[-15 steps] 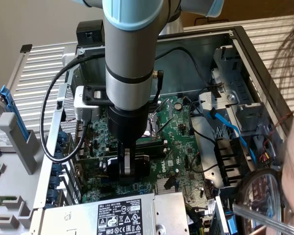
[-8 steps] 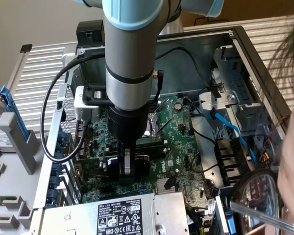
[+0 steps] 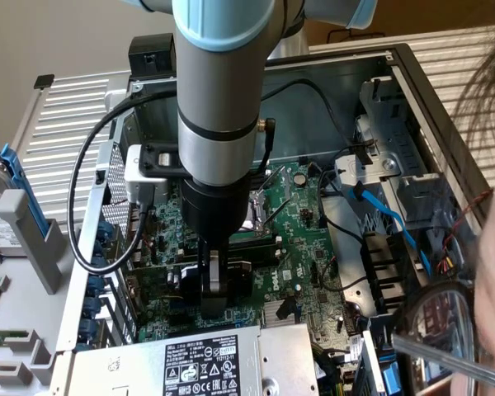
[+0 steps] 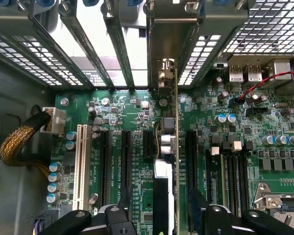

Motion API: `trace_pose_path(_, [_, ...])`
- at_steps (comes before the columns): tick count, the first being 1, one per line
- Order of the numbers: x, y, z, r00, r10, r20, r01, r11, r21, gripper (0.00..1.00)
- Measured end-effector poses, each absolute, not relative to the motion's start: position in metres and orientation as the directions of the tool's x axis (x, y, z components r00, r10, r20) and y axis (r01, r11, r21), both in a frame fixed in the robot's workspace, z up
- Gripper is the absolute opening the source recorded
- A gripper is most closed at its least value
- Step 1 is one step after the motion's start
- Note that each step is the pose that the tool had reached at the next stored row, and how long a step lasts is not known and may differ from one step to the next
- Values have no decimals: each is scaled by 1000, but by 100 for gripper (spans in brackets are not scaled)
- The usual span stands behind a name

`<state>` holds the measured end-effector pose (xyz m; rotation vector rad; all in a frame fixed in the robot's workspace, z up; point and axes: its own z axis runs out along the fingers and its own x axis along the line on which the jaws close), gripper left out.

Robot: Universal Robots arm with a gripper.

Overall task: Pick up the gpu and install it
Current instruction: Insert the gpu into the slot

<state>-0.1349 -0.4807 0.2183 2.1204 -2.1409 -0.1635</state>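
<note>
The gpu (image 4: 167, 196) stands on edge in a slot of the green motherboard (image 4: 137, 122), seen from above as a thin green board with a black cooler. Its silver bracket (image 4: 166, 44) sits against the case's rear slot openings. My gripper (image 4: 164, 220) straddles the card and is open, with a gap between each black finger (image 4: 120, 218) and the card. In the exterior view the gripper (image 3: 214, 285) hangs straight down from the arm, low over the motherboard (image 3: 305, 214) inside the open computer case.
A white slot (image 4: 80, 166) and black slots (image 4: 104, 166) lie beside the card, and memory sticks (image 4: 230, 176) on its other side. A labelled power supply (image 3: 206, 363), a drive cage (image 3: 404, 148) and a blue cable (image 3: 388, 214) crowd the case. A person's head (image 3: 491, 272) is at the exterior view's right.
</note>
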Motion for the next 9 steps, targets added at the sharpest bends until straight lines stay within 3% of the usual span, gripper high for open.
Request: trace_pose_path(9, [-135,-481,221,-9,-1000,12,-986,11,164,56])
